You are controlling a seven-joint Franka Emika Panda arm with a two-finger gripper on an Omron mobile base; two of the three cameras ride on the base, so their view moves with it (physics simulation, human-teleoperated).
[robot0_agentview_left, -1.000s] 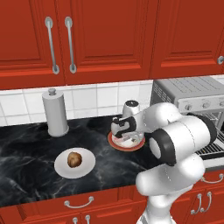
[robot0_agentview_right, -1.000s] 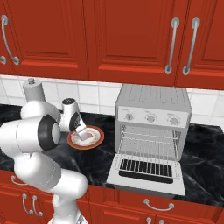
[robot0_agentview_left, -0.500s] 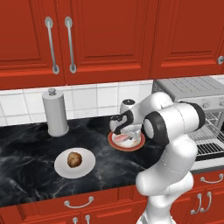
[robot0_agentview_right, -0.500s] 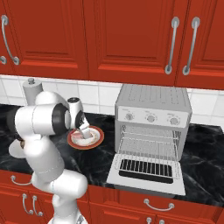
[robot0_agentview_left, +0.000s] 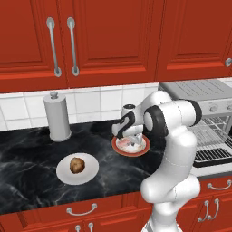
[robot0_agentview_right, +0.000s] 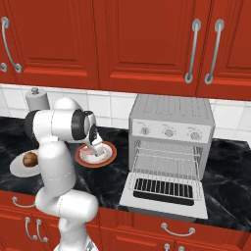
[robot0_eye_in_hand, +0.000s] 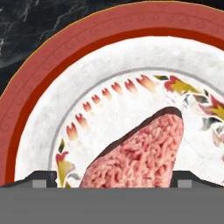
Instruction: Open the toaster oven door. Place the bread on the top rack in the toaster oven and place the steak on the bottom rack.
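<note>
The steak (robot0_eye_in_hand: 140,153), a pinkish-red slab, lies on a red-rimmed patterned plate (robot0_eye_in_hand: 43,78). My gripper (robot0_eye_in_hand: 113,179) is open and low over it, with one finger tip on each side of the meat and a gap at the left. The hand (robot0_agentview_left: 130,136) stands over that plate (robot0_agentview_right: 109,153) in the middle of the counter. The bread (robot0_agentview_left: 77,165) is a brown roll on a white plate (robot0_agentview_left: 93,172) at the left. The toaster oven (robot0_agentview_right: 171,117) has its door (robot0_agentview_right: 164,193) dropped open. The top rack (robot0_agentview_right: 166,151) and bottom rack (robot0_agentview_right: 165,165) show inside.
A grey paper-towel roll (robot0_agentview_left: 56,117) stands upright at the back left by the tiled wall. Red cabinets hang above the black marble counter (robot0_agentview_left: 27,149). The open oven door reaches out to the counter's front edge at the right.
The hand has shifted and turned slightly low over the steak plate and the arm's elbow has swung upright. Plates, bread and oven have not moved.
</note>
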